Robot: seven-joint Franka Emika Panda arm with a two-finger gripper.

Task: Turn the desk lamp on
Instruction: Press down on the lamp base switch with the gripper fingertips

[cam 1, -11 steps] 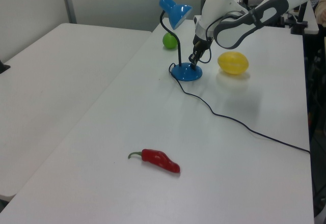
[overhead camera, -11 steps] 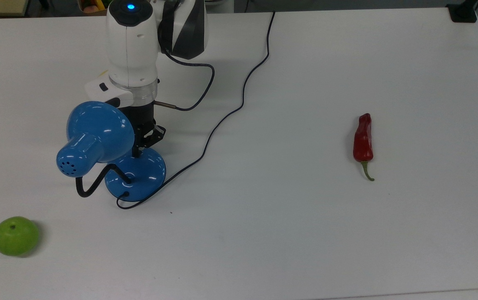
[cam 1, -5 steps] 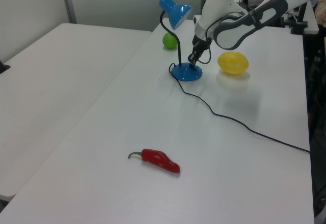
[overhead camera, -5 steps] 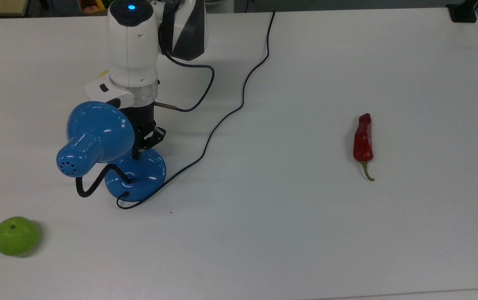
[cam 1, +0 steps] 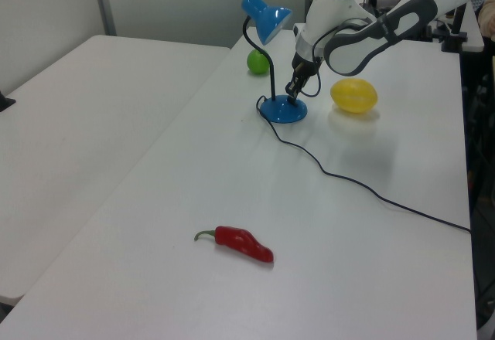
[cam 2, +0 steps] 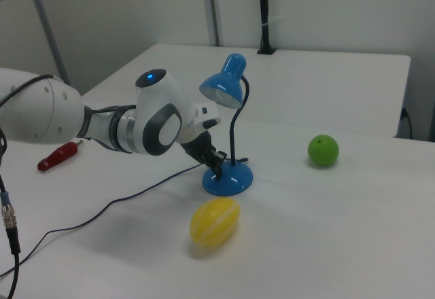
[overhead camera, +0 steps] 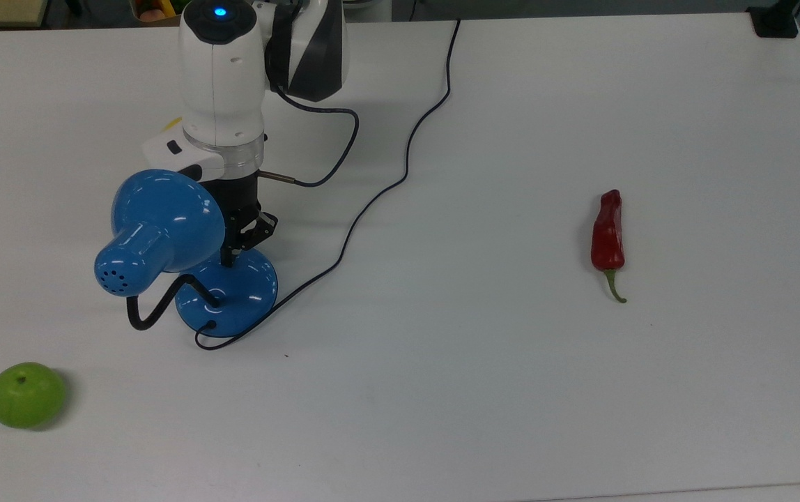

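Desk lamp [overhead camera: 227,291] standing on the white table [overhead camera: 511,390], toward 9 o'clock in the top view, round blue base flat on the surface. Black gooseneck [overhead camera: 156,307] looping out from the base toward 8 o'clock, then up to the bell-shaped shade [overhead camera: 163,223]. Shade's long axis running roughly 8 o'clock to 2 o'clock in the top view, vented narrow end at 8, open mouth facing 2 and downward (in the right view, mouth tilted down over the base). Thin black cord [overhead camera: 400,174] leaving the base edge and snaking off toward 1 o'clock across the table.

End effector [overhead camera: 228,259] coming down from 12 o'clock, tip resting at the upper edge of the base, just beside the shade; fingers close together at the tip, gripping nothing, though cannot tell whether fully closed.

Green apple [overhead camera: 26,394] well apart at 7 o'clock of the lamp. Red chili pepper [overhead camera: 608,233] far off at 3 o'clock, stem toward 6. Yellow lemon-like fruit [cam 2: 215,221] near the base in the right view, at 6 o'clock of it.
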